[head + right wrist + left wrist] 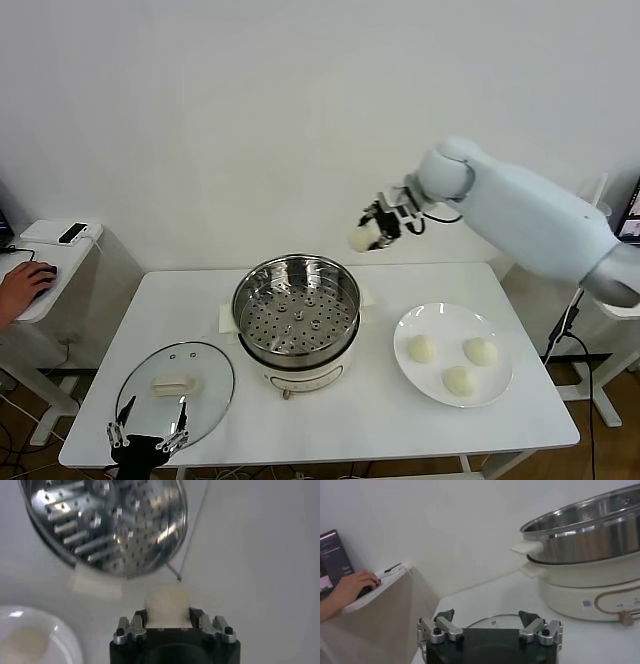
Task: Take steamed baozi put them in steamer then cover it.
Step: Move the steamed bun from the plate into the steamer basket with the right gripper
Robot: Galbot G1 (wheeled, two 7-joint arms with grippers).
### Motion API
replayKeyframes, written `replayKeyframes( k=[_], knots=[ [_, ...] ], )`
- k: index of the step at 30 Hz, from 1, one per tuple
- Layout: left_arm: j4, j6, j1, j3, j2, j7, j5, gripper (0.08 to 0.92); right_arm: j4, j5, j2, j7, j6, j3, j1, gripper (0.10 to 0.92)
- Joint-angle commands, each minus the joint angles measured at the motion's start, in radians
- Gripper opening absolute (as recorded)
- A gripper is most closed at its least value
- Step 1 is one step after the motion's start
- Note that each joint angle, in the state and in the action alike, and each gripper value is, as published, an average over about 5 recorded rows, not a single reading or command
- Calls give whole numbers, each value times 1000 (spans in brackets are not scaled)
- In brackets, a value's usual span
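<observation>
The steamer (296, 318) stands mid-table, its perforated tray empty; it also shows in the left wrist view (585, 560) and the right wrist view (107, 522). My right gripper (372, 232) is shut on one baozi (360, 240) and holds it high, behind and to the right of the pot; the bun sits between the jaws in the right wrist view (166, 605). Three baozi (422, 349) (481, 351) (459, 380) lie on the white plate (498, 384). The glass cover (176, 392) lies at front left. My left gripper (148, 440) is open at the cover's near edge.
A side table (45, 262) at far left holds a person's hand (22, 283) on a mouse. A cable runs from the steamer across the table behind it (195, 525). The table's front edge (320, 462) is close to the cover and plate.
</observation>
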Motion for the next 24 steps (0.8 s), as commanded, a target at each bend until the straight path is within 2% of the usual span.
replayKeyframes(
  k=[1,8,24],
  knots=[
    [-5,2,0,-5,1,0,-4,823,-19,-7,230,114,206,-208,76,543],
    [-9,3,5,-15,-4,0,-12,823,-131,-256,326,162,412,-273,31,543],
    [-9,4,-3,-44,-6,-1,-29,823,-292,-486,409,244,549,-271,-51,541]
  ],
)
